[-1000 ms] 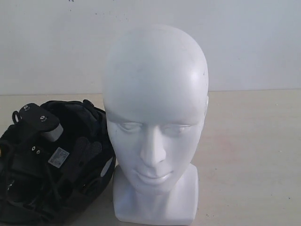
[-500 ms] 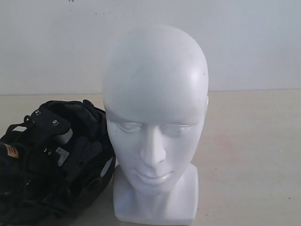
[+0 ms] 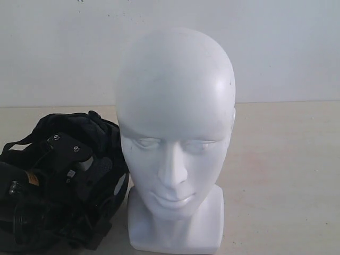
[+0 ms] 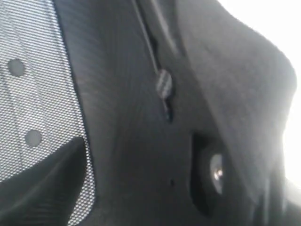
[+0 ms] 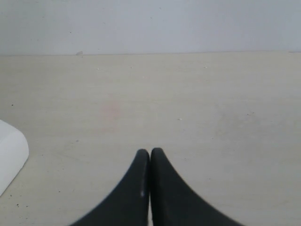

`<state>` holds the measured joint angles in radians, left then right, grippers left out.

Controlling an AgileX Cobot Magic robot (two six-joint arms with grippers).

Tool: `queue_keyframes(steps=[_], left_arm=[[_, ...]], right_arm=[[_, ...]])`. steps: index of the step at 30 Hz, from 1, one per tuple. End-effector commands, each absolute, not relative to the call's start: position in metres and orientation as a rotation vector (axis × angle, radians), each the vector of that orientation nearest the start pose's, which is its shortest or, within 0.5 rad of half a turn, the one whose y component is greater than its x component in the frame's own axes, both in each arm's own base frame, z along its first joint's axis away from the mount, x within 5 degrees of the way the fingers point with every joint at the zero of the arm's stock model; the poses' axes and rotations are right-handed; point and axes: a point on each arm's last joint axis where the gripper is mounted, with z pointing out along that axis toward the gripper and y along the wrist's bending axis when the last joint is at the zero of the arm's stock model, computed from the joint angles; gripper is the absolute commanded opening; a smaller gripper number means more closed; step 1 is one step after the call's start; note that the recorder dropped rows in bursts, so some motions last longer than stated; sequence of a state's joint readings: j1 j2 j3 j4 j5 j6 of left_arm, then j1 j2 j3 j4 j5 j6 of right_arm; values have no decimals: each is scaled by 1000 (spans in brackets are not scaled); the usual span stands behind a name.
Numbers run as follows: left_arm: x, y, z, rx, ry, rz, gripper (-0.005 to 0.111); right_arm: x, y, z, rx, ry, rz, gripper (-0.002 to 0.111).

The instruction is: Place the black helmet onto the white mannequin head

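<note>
My left end effector [image 3: 87,170] sits seemingly inside the black helmet [image 3: 103,135], lower left, beside the white mannequin head [image 3: 175,106]; its opening I cannot tell.

1. The black jointed left arm [image 3: 37,191] lies low at the left edge of the exterior view, angled up toward the middle.
2. Its boxy black wrist block with small silver screws [image 3: 65,150] is tilted, screw face upward.
3. The left gripper's jaws cannot be made out in either view.
4. The right gripper [image 5: 149,153], with two curved matte black fingers [image 5: 127,197], has its tips pressed together.
</note>
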<state>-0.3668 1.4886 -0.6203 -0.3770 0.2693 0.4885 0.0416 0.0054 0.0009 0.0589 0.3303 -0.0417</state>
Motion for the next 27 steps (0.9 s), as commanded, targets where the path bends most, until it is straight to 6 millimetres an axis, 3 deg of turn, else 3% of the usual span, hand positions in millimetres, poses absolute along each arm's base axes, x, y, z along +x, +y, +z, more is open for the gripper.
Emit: queue_keyframes(steps=[1,3,8,13,18,27], left_arm=[[237,-100,169,664,2505,-204,43],[237,-100,169,667,2504,-203,5],[234,-100,168,667,2533,-219,4],[224,-99,182,544,2575,-291,4],[216,-97,203,522,2513,-317,4],[184,-90,254,476,2354,-427,4]], right_arm=[[54,4,184,-40,1806,50,0],[54,4,184,-40,1806,50,0],[54,4,184,-40,1806,50,0],[54,4,184,-40,1806,50,0],[54,4,184,-40,1806,50,0],[54,4,184,-40,1806,50,0]])
